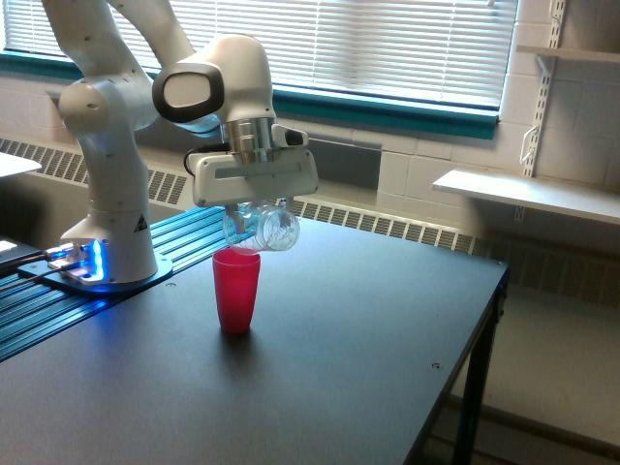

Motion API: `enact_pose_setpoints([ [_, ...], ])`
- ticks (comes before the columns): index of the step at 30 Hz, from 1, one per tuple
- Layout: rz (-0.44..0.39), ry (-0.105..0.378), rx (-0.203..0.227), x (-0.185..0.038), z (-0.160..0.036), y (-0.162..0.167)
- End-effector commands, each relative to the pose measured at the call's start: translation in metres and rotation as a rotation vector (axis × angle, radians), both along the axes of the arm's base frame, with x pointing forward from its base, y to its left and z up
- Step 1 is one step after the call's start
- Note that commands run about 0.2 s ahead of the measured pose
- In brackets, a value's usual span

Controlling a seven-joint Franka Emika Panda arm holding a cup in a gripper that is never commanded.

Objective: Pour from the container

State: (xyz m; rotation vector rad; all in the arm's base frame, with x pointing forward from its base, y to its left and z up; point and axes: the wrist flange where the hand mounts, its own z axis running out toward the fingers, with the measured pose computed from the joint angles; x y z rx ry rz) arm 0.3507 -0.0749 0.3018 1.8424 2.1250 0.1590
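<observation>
Your gripper (254, 215) is clamped on the clear container (262, 229), left of frame centre, tipped onto its side just above the red cup (236, 291). That cup stands upright on the dark table (368, 329), container and rim not quite touching.
</observation>
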Motion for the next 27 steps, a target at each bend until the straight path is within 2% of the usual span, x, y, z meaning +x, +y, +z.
enact_pose_setpoints([
  [1,0.011,-0.033,0.033,-0.001,0.004,0.003],
  [5,-0.016,-0.049,0.032,-0.002,0.002,0.006],
  [7,-0.027,-0.035,0.044,-0.001,0.001,0.005],
  [8,-0.044,-0.032,0.072,0.001,0.001,0.005],
  [9,0.007,-0.04,0.076,0.0,0.001,0.008],
  [11,0.019,-0.027,0.089,0.003,0.002,0.012],
  [13,0.007,-0.029,0.111,0.006,0.005,0.014],
  [19,-0.057,-0.086,0.2,0.007,0.003,0.011],
  [23,-0.085,-0.093,0.261,0.01,0.002,0.015],
  [27,-0.142,-0.127,0.277,0.016,-0.001,0.006],
])
